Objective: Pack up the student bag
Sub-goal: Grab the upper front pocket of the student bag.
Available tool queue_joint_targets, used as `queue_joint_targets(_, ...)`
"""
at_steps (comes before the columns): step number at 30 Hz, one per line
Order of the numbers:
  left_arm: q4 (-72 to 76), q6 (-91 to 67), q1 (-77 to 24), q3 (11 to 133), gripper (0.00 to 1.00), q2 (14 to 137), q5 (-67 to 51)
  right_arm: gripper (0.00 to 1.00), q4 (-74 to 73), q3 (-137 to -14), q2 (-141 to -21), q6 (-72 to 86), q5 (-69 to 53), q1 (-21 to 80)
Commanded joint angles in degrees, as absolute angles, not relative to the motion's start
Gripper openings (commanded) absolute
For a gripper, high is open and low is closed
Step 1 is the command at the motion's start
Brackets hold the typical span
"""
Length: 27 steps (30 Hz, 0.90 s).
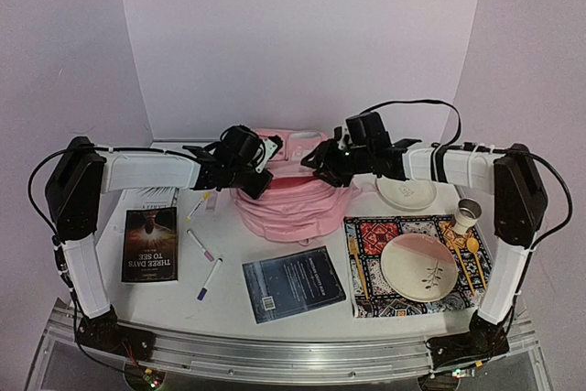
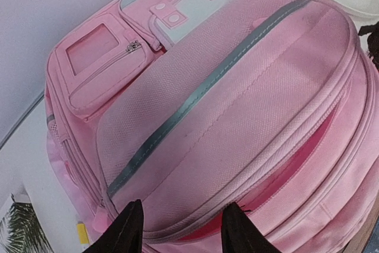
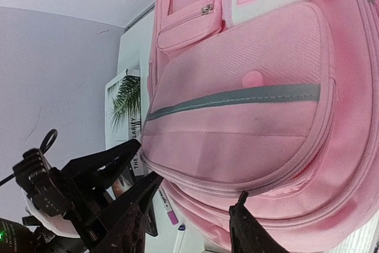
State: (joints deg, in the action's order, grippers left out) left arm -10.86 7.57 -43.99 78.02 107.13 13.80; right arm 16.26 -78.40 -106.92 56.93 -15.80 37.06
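Black fingers of the left gripper [image 2: 183,223] sit closest, standing apart with the zip edge of the big soft pink fabric backpack [image 1: 293,203] between them, and the right gripper [image 3: 189,223] has its fingers apart at that edge too; I cannot tell if either one pinches the cloth. The step looks like opening the bag, so next the flap must be held tight and pulled wide before the dark blue book [image 1: 293,283] can go in. Puffy, with a grey stripe and a darker pink gap at its zip, it lies on the table [image 1: 229,309] toward the far side, between both grippers.
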Motion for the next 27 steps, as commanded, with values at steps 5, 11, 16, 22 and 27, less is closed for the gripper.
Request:
queue_joint_targets(5, -6.1, 5.3, -43.8, 80.5, 0.24, 107.4, 15.1, 0.63, 11.8, -86.1, -106.9, 28.6, -12.4, 37.5)
queue_joint_targets(11, -5.5, 4.4, -43.7, 80.3, 0.18, 107.1, 14.9, 0.79, 8.6, -86.4, -106.3, -0.8, -8.0, 37.5)
queue_joint_targets(16, -5.2, 3.7, -43.7, 80.1, 0.18, 107.3, 14.7, 0.8, 9.4, -83.8, -106.4, -22.1, -6.6, 37.4)
queue_joint_targets(22, -5.2, 3.4, -43.7, 80.4, 0.17, 107.4, 14.6, 0.79, 9.7, -84.7, -108.7, -31.9, -5.8, 37.5)
queue_joint_targets(27, -5.2, 3.3, -43.7, 80.6, 0.17, 107.3, 14.4, 0.76, 9.8, -86.9, -112.1, -36.6, -5.9, 37.7)
